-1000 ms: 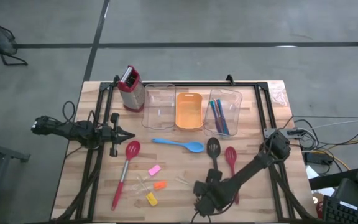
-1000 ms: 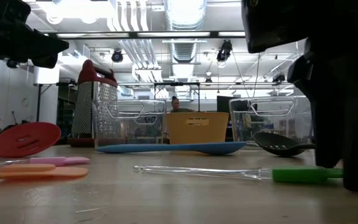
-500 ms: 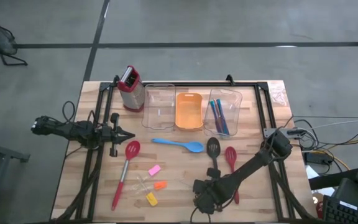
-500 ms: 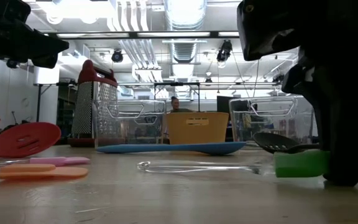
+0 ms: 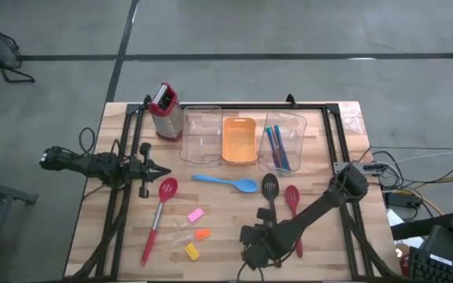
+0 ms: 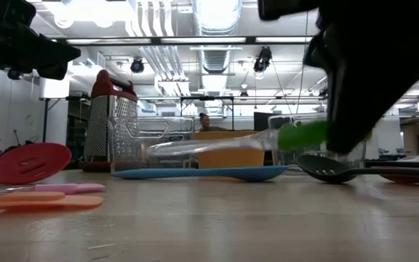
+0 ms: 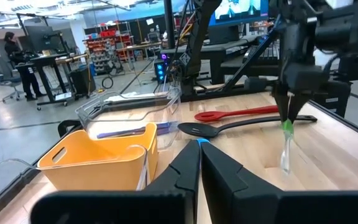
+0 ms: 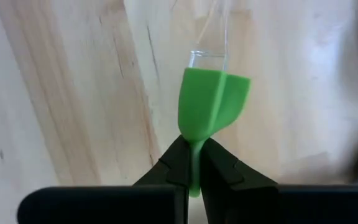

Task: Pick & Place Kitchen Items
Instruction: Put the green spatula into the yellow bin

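Near the bench's front edge, the right gripper [image 8: 193, 163] pinches the green-handled clear utensil [image 6: 224, 143] by its very tip; it could pivot and slip free. The left gripper [image 7: 199, 163] waits clenched.

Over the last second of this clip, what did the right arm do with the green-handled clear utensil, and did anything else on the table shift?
The right claw closed on the green-handled clear utensil and lifted it off the table; it now hangs tilted in the air. A second ago it lay flat on the wood, claw open around its green end. The left claw kept shut at the table's left side; the blue spoon, black slotted spoon and orange tray stayed put.
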`<move>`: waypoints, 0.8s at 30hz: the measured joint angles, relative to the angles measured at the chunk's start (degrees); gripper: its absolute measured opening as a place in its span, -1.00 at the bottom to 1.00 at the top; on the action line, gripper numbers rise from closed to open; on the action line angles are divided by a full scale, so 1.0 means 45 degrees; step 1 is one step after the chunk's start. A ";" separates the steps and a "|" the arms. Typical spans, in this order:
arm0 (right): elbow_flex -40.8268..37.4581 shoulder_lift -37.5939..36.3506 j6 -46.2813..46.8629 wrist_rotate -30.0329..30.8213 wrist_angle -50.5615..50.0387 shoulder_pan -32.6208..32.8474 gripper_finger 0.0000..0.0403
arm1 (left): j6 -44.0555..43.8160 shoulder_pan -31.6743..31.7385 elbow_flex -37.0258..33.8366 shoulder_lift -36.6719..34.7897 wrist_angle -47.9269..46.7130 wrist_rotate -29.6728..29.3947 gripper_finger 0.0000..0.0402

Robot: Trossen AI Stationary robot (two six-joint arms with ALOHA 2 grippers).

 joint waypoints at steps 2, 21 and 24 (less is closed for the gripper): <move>0.0124 -0.0078 0.0001 0.0107 -0.0258 -0.0025 -0.93 | -0.0002 0.0004 0.0002 0.0000 -0.0001 0.0002 -0.90; 0.1572 -0.0282 0.1783 0.3405 -0.3377 -0.1798 -0.93 | -0.0002 0.0002 0.0000 0.0000 -0.0001 -0.0003 -0.91; 0.1810 -0.0332 0.1849 0.3819 -0.3686 -0.2262 -0.93 | 0.0000 0.0003 0.0000 0.0000 -0.0001 0.0000 -0.90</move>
